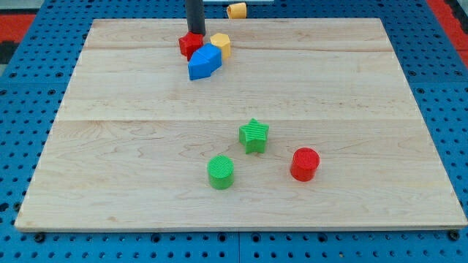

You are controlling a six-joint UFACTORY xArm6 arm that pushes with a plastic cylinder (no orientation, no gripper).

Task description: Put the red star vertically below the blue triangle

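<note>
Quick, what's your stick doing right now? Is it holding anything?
My tip: holding nothing, it has no gripper. It sits at the top edge of the red star, which is packed against the blue block and yellow block.

Looks like a lab or robotics test bench to me. A pale wooden board (234, 117) is sitting on a blue pegboard-style base (29, 146) full of holes, with red panels (22, 25) peeking in at the top corners. Nothing homey going on.
</note>
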